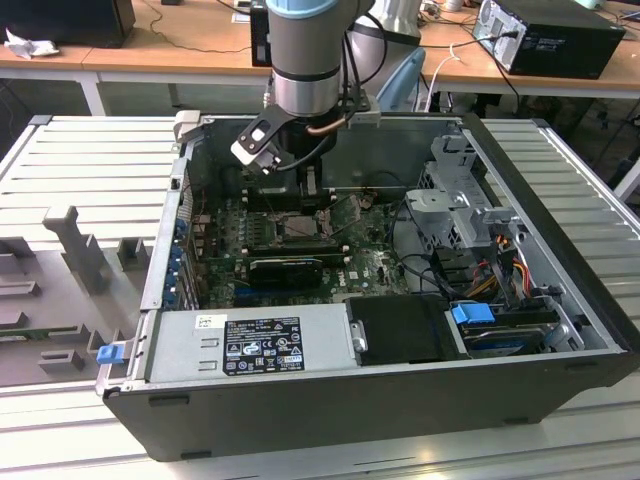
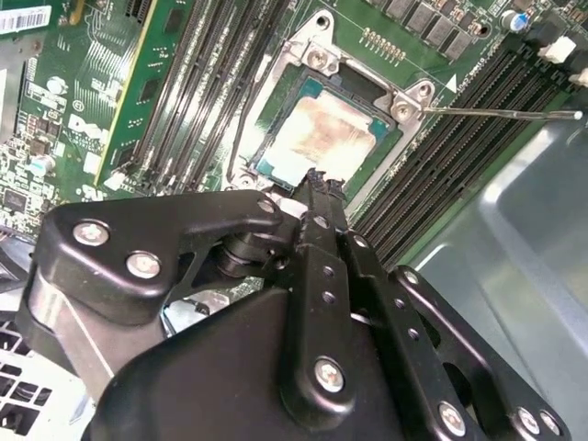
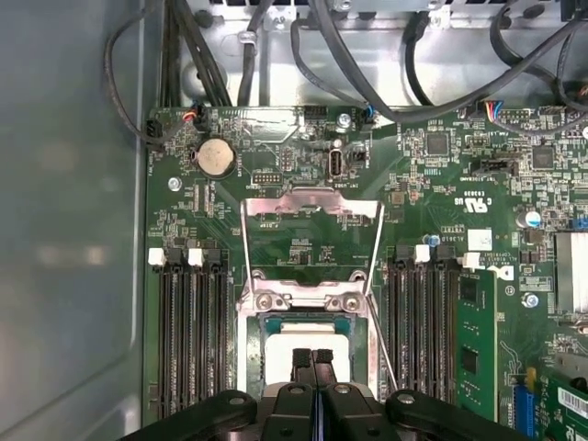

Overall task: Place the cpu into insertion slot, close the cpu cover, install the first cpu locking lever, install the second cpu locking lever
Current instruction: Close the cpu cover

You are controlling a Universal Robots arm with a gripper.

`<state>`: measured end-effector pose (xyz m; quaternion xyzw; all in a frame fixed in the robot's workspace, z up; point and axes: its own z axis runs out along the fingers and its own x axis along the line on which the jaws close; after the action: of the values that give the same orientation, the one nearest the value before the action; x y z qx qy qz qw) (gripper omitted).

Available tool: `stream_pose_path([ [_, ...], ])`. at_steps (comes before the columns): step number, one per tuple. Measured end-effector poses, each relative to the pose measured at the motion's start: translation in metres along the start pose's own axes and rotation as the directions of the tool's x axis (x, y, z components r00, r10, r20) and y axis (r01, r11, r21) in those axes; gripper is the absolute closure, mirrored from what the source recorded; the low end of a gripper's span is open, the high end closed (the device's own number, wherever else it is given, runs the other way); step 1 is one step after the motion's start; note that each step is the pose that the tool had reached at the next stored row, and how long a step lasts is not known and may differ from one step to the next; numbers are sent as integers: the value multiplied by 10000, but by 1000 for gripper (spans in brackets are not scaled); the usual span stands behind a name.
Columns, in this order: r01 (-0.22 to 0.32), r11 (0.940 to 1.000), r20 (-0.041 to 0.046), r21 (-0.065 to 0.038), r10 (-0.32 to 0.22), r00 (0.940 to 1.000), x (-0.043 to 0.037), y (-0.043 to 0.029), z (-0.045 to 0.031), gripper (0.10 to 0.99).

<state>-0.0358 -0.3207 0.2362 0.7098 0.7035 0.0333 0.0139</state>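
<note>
- Exterior view gives me the computer case (image 1: 350, 410) lying open on a ribbed metal table (image 1: 90, 170), with the arm (image 1: 305, 60) reaching down into its far half.
- Along the case's near wall sits the grey power supply (image 1: 250, 345).
- I see the green circuit board (image 3: 432, 184) across the case floor in the first wrist view, with long black slots on either side of the socket.
- The gripper (image 3: 311, 356) hangs right over the socket; its two black fingers are pressed together and hold nothing.
- The insertion slot (image 3: 248, 349) is uncovered, its silvery rim bare.
- The cpu cover (image 3: 312, 204) is swung back off the slot, lying beyond its hinge end.
- The cpu (image 2: 322, 138) sits inside the insertion slot, pale metal face up.
- In the second wrist view the fingertips are just above the cpu's edge; whether they touch it I cannot tell from this angle.
- One thin locking lever (image 2: 501, 114) sticks out sideways from the slot, unlatched.
</note>
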Motion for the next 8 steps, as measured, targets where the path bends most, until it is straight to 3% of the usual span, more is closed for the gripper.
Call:
stream_pose_path([
  [8,2,10000,-1,1,-2,10000,3,8,-120,980],
])
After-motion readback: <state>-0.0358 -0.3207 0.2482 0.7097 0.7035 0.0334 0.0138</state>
